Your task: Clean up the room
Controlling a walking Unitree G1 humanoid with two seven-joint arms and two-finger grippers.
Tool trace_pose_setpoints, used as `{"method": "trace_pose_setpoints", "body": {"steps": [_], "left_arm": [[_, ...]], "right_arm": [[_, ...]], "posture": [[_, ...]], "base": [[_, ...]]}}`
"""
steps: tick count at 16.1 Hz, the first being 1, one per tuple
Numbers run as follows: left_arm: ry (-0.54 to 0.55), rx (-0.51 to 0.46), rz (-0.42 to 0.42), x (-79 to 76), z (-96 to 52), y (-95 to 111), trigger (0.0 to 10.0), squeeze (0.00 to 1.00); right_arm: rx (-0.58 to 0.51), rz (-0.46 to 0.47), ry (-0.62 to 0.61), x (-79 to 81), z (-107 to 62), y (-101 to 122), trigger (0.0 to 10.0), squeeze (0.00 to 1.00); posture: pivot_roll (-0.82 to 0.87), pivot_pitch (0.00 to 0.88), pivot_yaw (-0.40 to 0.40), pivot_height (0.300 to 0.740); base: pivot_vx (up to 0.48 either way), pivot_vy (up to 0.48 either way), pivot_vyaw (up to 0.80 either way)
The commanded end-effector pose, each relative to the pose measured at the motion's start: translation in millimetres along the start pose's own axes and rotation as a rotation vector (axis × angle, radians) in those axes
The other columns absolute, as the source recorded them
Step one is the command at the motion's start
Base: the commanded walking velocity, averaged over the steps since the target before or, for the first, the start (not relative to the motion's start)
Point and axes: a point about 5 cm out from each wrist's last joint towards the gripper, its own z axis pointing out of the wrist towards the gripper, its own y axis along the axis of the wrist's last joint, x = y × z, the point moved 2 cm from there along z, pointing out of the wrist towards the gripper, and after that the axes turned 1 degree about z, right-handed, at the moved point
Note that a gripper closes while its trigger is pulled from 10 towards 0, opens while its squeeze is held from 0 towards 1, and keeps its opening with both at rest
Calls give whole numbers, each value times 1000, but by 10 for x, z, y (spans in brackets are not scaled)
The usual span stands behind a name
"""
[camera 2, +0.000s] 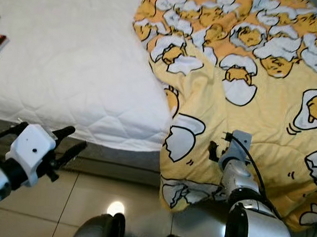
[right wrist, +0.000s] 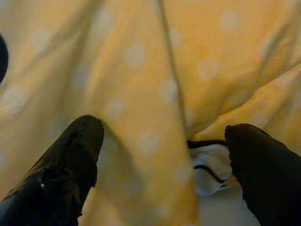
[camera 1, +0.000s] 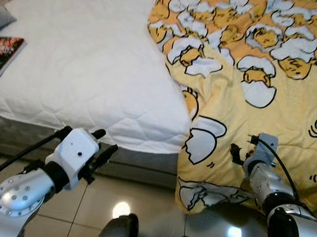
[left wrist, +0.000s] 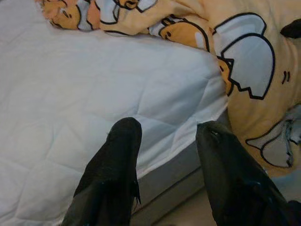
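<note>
Head views: your left tool [camera 1: 101, 141] is raised at the bed's [camera 1: 85, 62] near edge, fingers spread, gripping nothing. Your right tool [camera 1: 243, 153] reaches into the yellow blanket [camera 1: 259, 105], which drapes over the bed's corner and hangs lengthwise toward the floor [camera 1: 140, 205]. A book [camera 1: 3, 55] lies on the bed.

Left wrist view: fingers [left wrist: 117, 179] apart over the mattress edge.

Right wrist view: fingers [right wrist: 70, 165] spread, blanket folds between them.

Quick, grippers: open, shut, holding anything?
Left gripper: open, empty, at the mattress corner.
Right gripper: open, fingers pressed against the hanging yellow blanket, nothing clamped yet.
</note>
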Motion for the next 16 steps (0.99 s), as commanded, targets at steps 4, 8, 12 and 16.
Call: {"method": "trace_pose_setpoints", "body": {"steps": [4, 8, 12, 16], "left_arm": [[-2, 11, 2, -7, -57, 38, 10000, 0], [2, 8, -12, -32, -26, 49, 10000, 0], [-15, 6, -22, -68, 12, 48, 10000, 0], [-18, 14, -23, -63, 48, 25, 10000, 0]], "right_arm": [[26, 99, 85, 166, 9, -42, 0, 0], [31, 105, 96, 200, 8, -65, 0, 0], [28, 111, 88, 153, 7, -48, 0, 0], [23, 103, 77, 121, 7, -28, 0, 0]], "posture": [[260, 228, 33, 740], [244, 209, 25, 740], [232, 202, 27, 740], [223, 183, 26, 740]], "base": [[0, 0, 0], [0, 0, 0], [0, 0, 0], [0, 0, 0]]}}
